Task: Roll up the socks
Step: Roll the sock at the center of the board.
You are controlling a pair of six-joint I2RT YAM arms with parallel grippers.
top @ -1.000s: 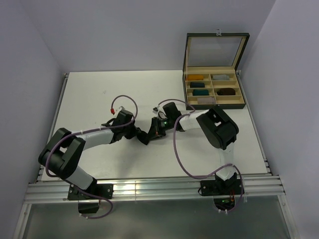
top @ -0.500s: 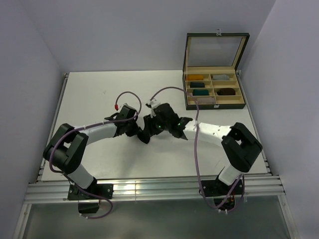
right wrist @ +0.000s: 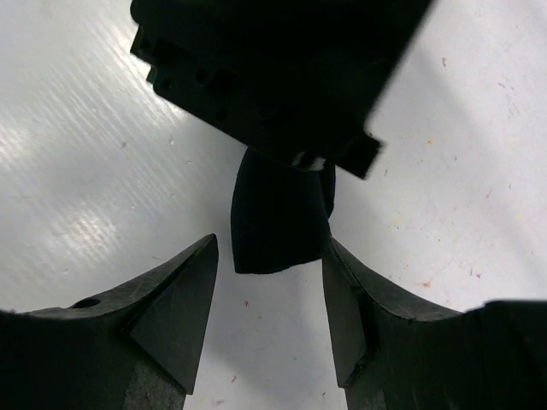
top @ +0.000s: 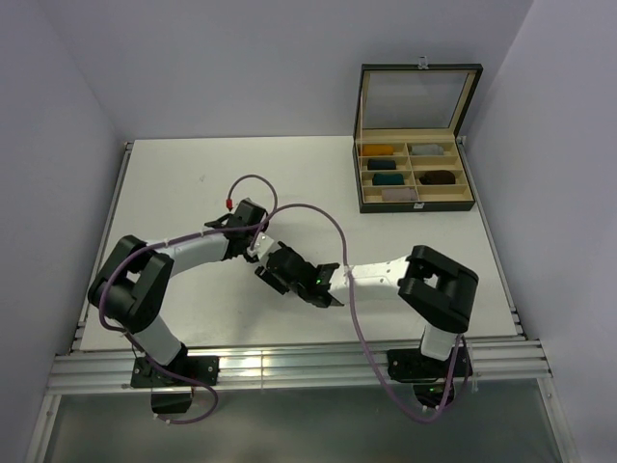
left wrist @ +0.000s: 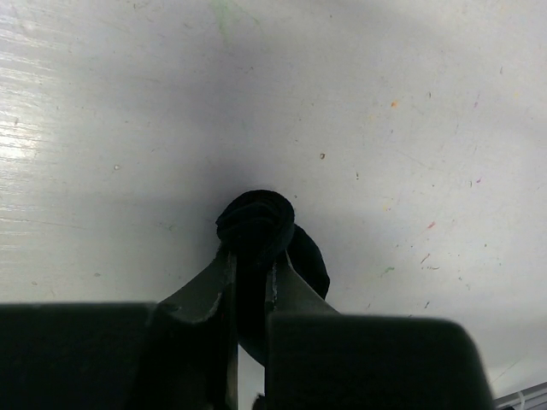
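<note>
The left tool [left wrist: 251,265] is pinched tight on the socks [left wrist: 256,224], which look soft, light and limp. The right tool [right wrist: 271,256] is wide open and empty, straddling their loose end; grip there.

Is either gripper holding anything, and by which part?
The left gripper pinches the dark bunched fabric sock just behind its protruding end. The right gripper stands open around that end, not gripping.

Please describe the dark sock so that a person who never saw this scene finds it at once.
Start at the white table and look near its middle. There the left gripper is shut on a small dark sock, with the right gripper open on either side of it. Unlike the rolls in the box at the far right, it is held.
</note>
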